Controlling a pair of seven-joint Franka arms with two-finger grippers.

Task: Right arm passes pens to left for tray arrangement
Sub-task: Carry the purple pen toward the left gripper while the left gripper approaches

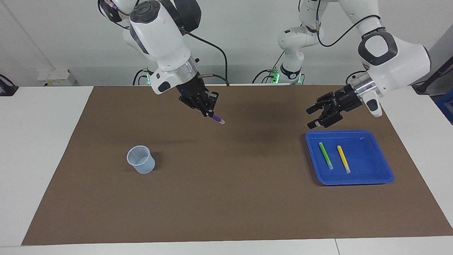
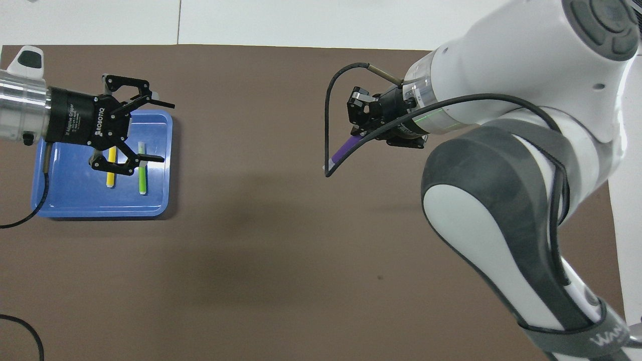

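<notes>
My right gripper (image 1: 209, 112) (image 2: 359, 134) is shut on the purple pen (image 1: 218, 120) (image 2: 344, 149), held slantwise in the air over the brown mat, between the cup and the mat's middle. The blue tray (image 1: 368, 161) (image 2: 70, 188) lies toward the left arm's end of the table. A green pen (image 1: 325, 156) (image 2: 143, 173) and a yellow pen (image 1: 343, 159) (image 2: 110, 179) lie side by side in it. My left gripper (image 1: 311, 117) (image 2: 163, 132) hangs open and holds nothing, over the tray's edge that faces the table's middle.
A small translucent pale-blue cup (image 1: 141, 160) stands upright on the brown mat (image 1: 226, 198) toward the right arm's end; my right arm hides it in the overhead view. White tabletop (image 1: 42, 141) borders the mat.
</notes>
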